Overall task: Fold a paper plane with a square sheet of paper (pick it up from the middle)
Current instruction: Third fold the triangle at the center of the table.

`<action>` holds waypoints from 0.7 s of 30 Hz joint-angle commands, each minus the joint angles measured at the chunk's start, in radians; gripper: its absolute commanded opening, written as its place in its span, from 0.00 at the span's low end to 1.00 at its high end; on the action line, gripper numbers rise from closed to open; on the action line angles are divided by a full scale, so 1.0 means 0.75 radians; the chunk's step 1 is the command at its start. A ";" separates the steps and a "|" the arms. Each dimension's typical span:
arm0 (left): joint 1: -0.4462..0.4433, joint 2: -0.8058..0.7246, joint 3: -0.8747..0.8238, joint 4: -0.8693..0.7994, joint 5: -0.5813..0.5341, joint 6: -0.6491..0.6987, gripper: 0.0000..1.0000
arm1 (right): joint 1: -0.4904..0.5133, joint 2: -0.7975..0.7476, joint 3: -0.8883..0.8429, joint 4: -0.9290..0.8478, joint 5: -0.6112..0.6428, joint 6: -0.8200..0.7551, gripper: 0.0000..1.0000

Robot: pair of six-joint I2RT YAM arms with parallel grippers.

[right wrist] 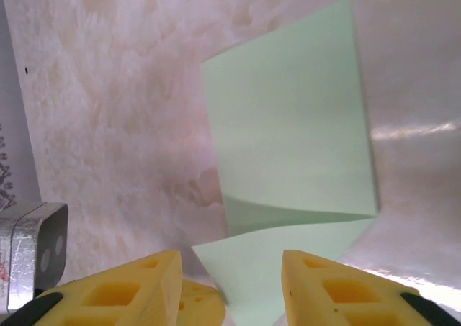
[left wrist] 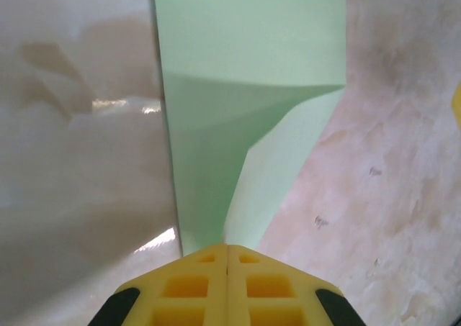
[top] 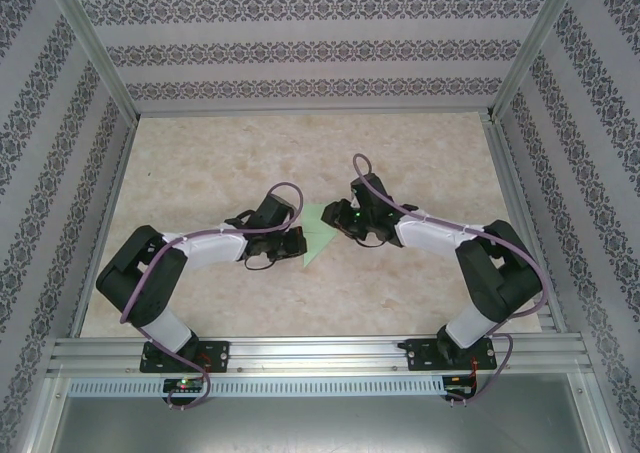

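The square sheet of paper [top: 322, 235] is pale green and lies partly folded at the middle of the table, between my two grippers. In the left wrist view the paper [left wrist: 245, 88] rises away from my left gripper [left wrist: 227, 248], whose yellow fingers are shut on its near edge. A raised flap meets a flat layer at a crease. My right gripper [right wrist: 230, 260] stands open, and a loose corner of the paper [right wrist: 288, 124] lies between its yellow fingers without being pinched. From above, the left gripper [top: 297, 241] and right gripper [top: 343, 218] face each other across the sheet.
The marble-patterned table [top: 250, 153] is bounded by an aluminium frame, with a rail [top: 320, 353] along the near edge and patterned walls behind and at both sides. A silver metal block [right wrist: 29, 247] sits at the left of the right wrist view.
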 commanded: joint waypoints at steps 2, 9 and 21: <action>-0.001 0.051 0.060 0.004 -0.058 0.006 0.07 | -0.041 0.001 -0.037 -0.071 0.027 -0.082 0.44; -0.001 0.106 0.089 -0.020 -0.095 -0.003 0.05 | -0.045 0.113 0.015 -0.053 -0.050 -0.105 0.45; 0.002 0.126 0.091 -0.059 -0.125 -0.008 0.04 | -0.033 0.227 0.055 0.050 -0.142 -0.090 0.38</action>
